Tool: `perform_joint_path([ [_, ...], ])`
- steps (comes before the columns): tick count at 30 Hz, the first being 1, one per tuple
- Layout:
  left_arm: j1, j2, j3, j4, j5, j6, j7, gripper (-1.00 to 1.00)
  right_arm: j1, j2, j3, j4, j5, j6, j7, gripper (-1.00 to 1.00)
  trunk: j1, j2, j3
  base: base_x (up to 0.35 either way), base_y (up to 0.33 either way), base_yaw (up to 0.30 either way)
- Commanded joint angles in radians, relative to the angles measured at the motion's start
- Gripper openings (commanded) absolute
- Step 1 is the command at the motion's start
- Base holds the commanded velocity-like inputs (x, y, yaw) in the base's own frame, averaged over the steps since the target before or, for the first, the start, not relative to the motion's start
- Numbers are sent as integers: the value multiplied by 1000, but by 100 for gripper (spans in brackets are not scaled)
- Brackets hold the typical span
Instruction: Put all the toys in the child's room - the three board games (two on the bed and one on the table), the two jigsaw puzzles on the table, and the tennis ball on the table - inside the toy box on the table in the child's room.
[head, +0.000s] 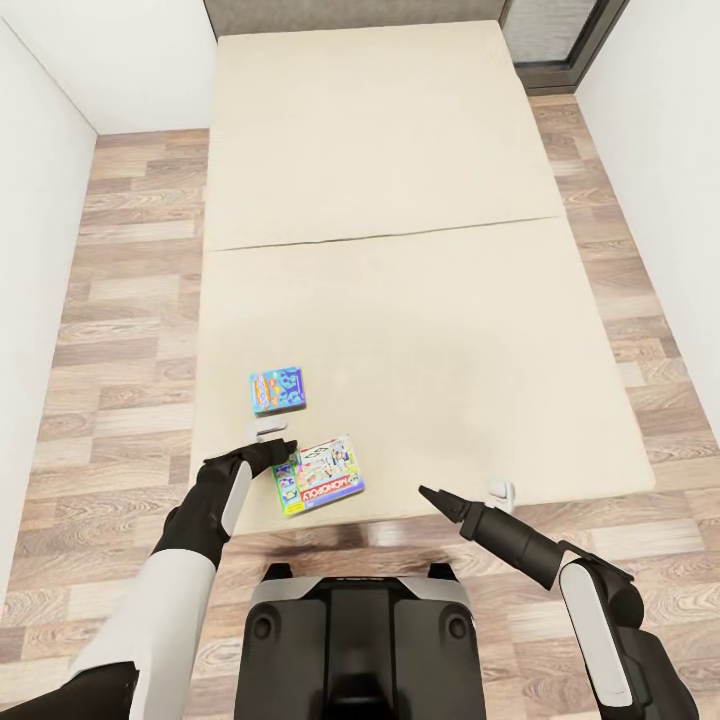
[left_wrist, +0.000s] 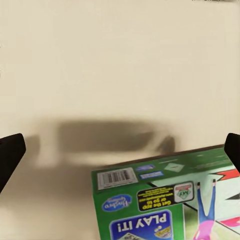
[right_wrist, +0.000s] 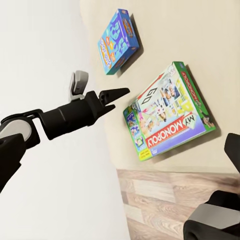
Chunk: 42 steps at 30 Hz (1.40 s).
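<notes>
**Bedside pick: green Monopoly box, left claw**

Room: white walls, wood-plank floor (head: 110, 330), a slatted window at the far corner. Surface: large beige bed (head: 400, 300), plain, with a seam across its middle.

Item 1. Monopoly board game (head: 320, 474), green-edged flat box, lying flat near the bed's near edge, cover up, turned at a slant. The right wrist view shows it whole (right_wrist: 167, 117), one long side close to the mattress edge.

Item 2. Blue board game (head: 277, 389), smaller flat box with orange-yellow art, lying flat just beyond the Monopoly box and apart from it.

Item 3. Left claw (head: 272, 447), fingers spread, poised at the Monopoly box's left corner, between the two boxes. The left wrist view has both fingertips wide at the frame edges with the box's barcoded corner (left_wrist: 165, 200) partly between them; no contact is evident.

Item 4. Right claw (head: 500, 492), held just off the bed's near edge, well apart from both boxes; its fingers are spread.

Handling note (judgement): the step in hand looks like grasping the Monopoly box. A flat box on a soft mattress offers little to pinch from above; better to align the fingers across its thin edge, centre the box between them, then press down slightly before pinching. Gripping only a corner risks the box swinging or slipping.
</notes>
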Motion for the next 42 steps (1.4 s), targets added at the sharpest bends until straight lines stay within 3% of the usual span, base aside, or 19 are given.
perform_joint_path([
  [1, 0, -1, 5, -1, 1, 5, -3, 100, 0, 0, -2, 0, -2, 5, 2, 100, 1, -2, -1, 0, 0, 0],
  [42, 0, -2, 10, -1, 1, -1, -3, 100, 0, 1, 0, 0, -2, 0, 2, 100, 1, -2, -51, 0, 0, 0],
])
